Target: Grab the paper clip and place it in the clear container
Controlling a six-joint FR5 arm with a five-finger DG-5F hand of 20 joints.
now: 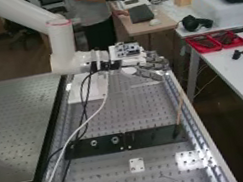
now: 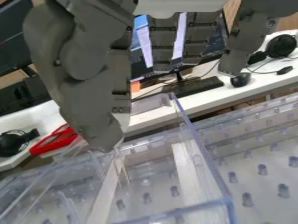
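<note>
One hand (image 1: 148,67), on one white arm (image 1: 62,41), is above the perforated bench (image 1: 103,117). Its state: I cannot tell whether it is spread, pressed together or pinching something. Beneath it in the wrist view stands one clear container (image 2: 214,182), open at the top, with pale strips showing through its walls. One thin, wire-like outline (image 2: 123,174) lies just below the hand, by the container; it might be the paper clip, though the clear plastic makes that hard to tell.

Further out on the bench, high view: two black plates (image 1: 152,137) end to end across it, the one nearer the arm's side bearing two round metal pieces (image 1: 115,140). One wooden stick (image 1: 179,110) stands tilted at the other plate's outer end. One small white plate (image 1: 136,165) lies apart from these.

On the white side table (image 1: 229,65) are two red trays (image 1: 204,49), side by side. Wrist view: one keyboard (image 2: 194,86), one mouse (image 2: 241,79) beside it.
</note>
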